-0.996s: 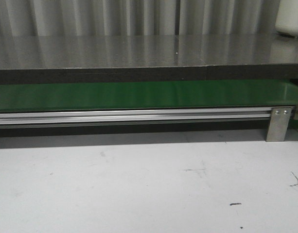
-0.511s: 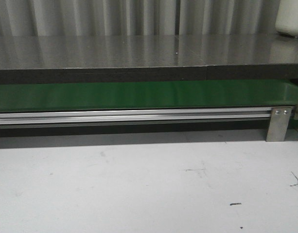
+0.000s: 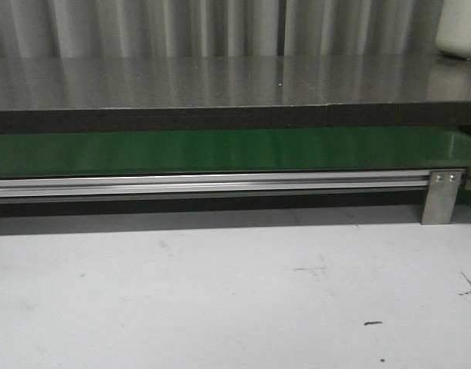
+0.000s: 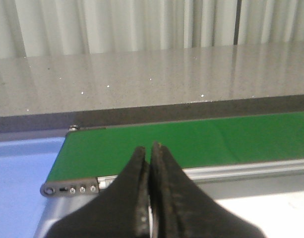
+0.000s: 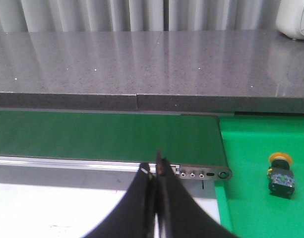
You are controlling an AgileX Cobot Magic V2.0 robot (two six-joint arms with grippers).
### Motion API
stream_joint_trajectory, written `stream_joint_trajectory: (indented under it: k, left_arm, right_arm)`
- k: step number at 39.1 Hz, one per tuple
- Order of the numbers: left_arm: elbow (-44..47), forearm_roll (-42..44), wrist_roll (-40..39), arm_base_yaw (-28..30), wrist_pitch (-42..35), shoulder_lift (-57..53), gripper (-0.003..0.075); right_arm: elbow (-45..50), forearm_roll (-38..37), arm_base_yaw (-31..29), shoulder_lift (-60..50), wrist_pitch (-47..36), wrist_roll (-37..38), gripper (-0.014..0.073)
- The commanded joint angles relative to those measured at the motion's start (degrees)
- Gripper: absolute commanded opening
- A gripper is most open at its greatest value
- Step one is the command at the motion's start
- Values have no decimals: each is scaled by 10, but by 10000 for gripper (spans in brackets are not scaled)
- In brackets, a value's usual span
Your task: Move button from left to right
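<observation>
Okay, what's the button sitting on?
The button rests on a bright green surface, past the conveyor belt's end. Its underside is hidden by its black body. Only the right wrist view shows it.

1. The front view is dim and a bit grainy. The grey counter (image 3: 220,81) shines with pale stripes from the wall behind it.
2. A dark shadow lies under the counter edge, over the green belt (image 3: 220,150). Another soft shadow runs along the white table (image 3: 220,300) just below the rail (image 3: 212,184).
3. The left wrist view is brighter. Its near fingers (image 4: 137,198) are black and blurry, and the left side looks blue.
4. The right wrist view is the sharpest. The button (image 5: 281,174) looks a little fuzzy. The white thing (image 5: 295,17) in the corner glows pale.
</observation>
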Motion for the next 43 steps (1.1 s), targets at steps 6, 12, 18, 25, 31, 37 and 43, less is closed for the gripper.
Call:
stream_joint_trajectory:
  k: [6, 12, 18, 25, 31, 37, 43]
  left_arm:
    - [72, -5, -4, -4, -121, -12, -21]
    - [110, -5, -4, -4, -162, -12, -21]
    - [111, -5, -4, -4, -158, -11, -21]
    - [111, -5, -4, -4, -160, -11, -21]
    - [111, -5, -4, -4, -160, -11, -21]
    - [111, -5, -4, -4, -160, -11, -21]
    - [111, -5, -4, -4, -160, -11, -21]
  right_arm:
    - [-15, -2, 0, 6, -44, -7, -68]
    - [-12, -2, 0, 6, -44, -7, -68]
    - [-11, -2, 0, 6, -44, -7, -68]
    - [-11, -2, 0, 6, -44, -7, -68]
    - [-11, -2, 0, 6, -44, -7, -68]
    - [-11, -2, 0, 6, -44, -7, -68]
    - [-11, -2, 0, 6, -44, -7, -68]
